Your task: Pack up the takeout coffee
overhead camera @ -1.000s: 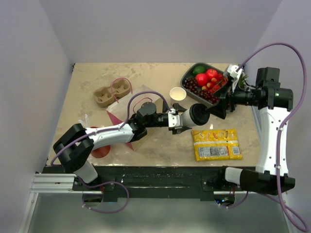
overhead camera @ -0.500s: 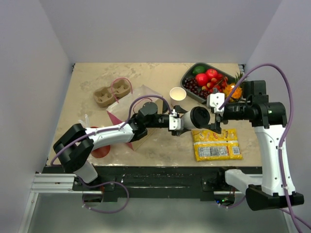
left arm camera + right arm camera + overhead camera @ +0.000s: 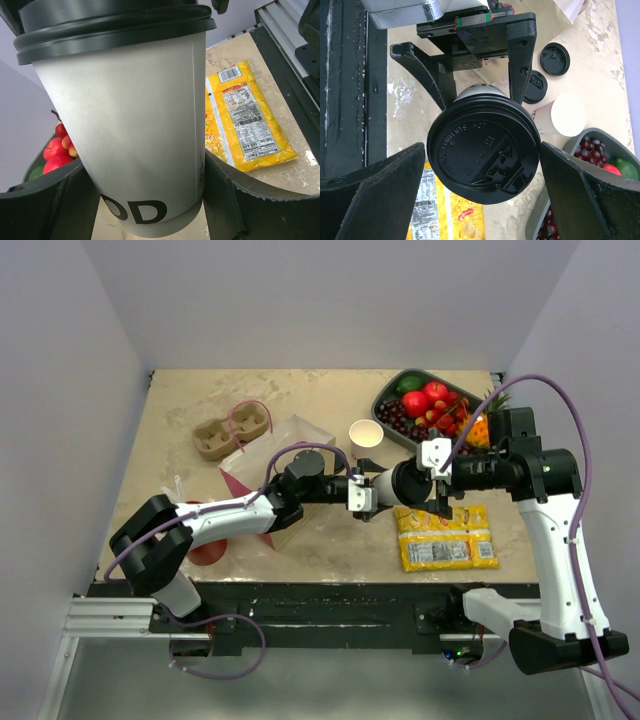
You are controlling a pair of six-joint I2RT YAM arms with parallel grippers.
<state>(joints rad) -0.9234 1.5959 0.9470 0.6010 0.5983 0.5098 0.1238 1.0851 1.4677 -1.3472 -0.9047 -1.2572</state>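
Beige tabletop (image 3: 180, 400), centre-right of the overhead frame: the left gripper (image 3: 385, 488) was clamped on the takeout coffee (image 3: 408, 483), tipped sideways just above the yellow snack packet (image 3: 445, 537). The right gripper (image 3: 438, 483) gaped wide around its black lid, clear of it on both sides.

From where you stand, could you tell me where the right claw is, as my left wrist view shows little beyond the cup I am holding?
Observer: The right claw is open, one finger on each side of the takeout coffee's black lid.
Operator: Thank you. Is anything standing on the table near it?
Observer: An unlidded white cup stands just beyond it, left of the fruit tray.
Operator: And the carrier?
Observer: The cardboard carrier lies at the table's far left.
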